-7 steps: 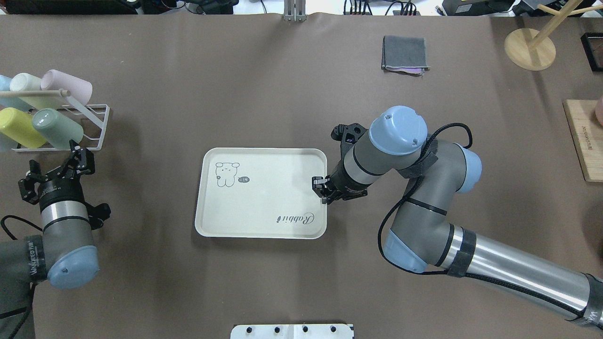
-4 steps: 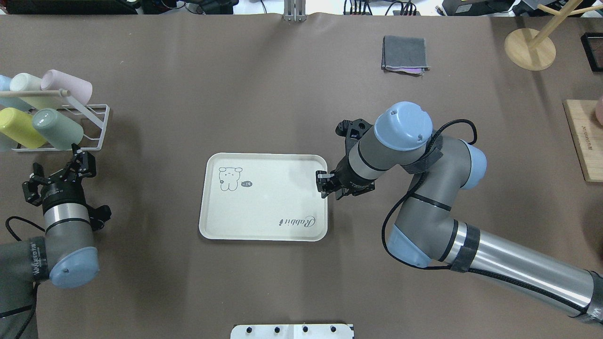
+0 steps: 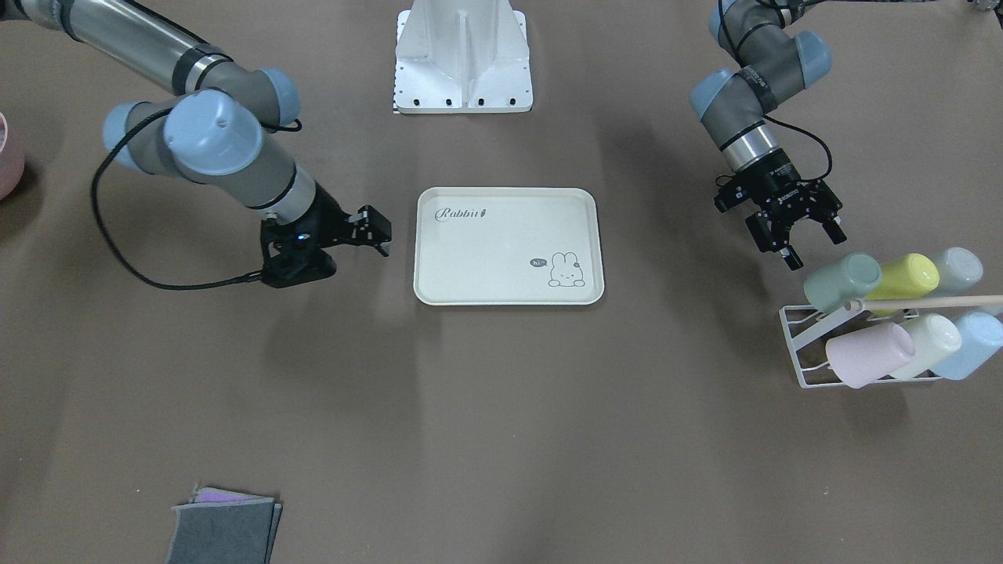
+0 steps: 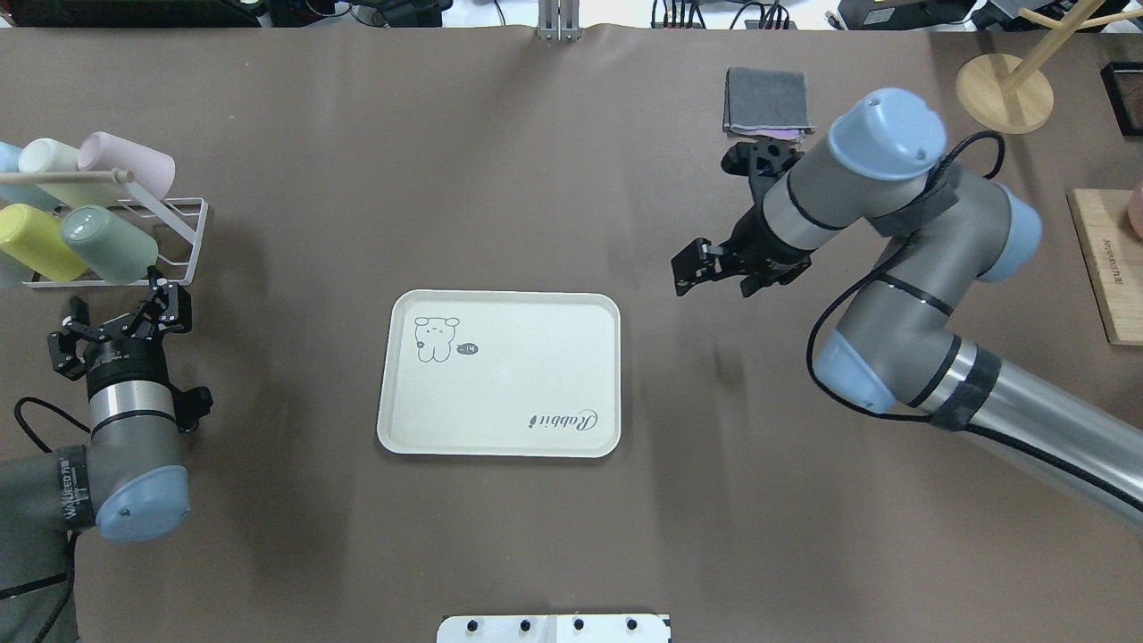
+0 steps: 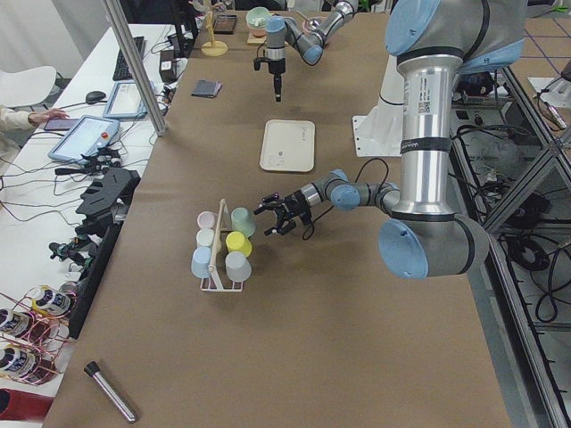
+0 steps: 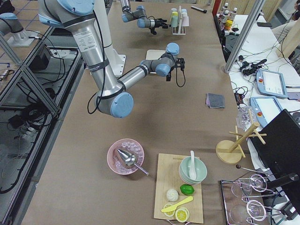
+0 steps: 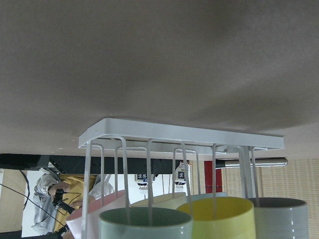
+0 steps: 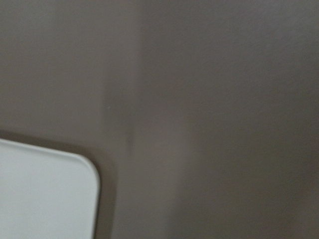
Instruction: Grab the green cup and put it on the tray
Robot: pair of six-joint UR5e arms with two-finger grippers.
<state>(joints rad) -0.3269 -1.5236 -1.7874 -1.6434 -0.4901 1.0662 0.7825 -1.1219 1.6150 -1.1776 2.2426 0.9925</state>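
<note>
The green cup (image 4: 109,243) lies on its side in a white wire rack (image 4: 183,241) at the table's left, next to a yellow-green cup (image 4: 36,241). It also shows in the front view (image 3: 842,282) and the left wrist view (image 7: 144,224). My left gripper (image 4: 120,313) is open and empty, just short of the cup's rim; it also shows in the front view (image 3: 816,249). The cream tray (image 4: 518,357) lies flat and empty at mid-table; it also shows in the front view (image 3: 501,251). My right gripper (image 4: 683,272) is open and empty, above the table right of the tray.
The rack also holds pink, cream and pale blue cups (image 3: 866,354). A folded grey cloth (image 4: 768,100) and a wooden stand (image 4: 1005,89) are at the far right. A wooden board (image 4: 1107,268) is at the right edge. The robot's white base plate (image 4: 554,628) is near me.
My right gripper held the tray's right edge, slid the tray slightly, let go and moved up and away to the right. My left gripper has barely shifted.
</note>
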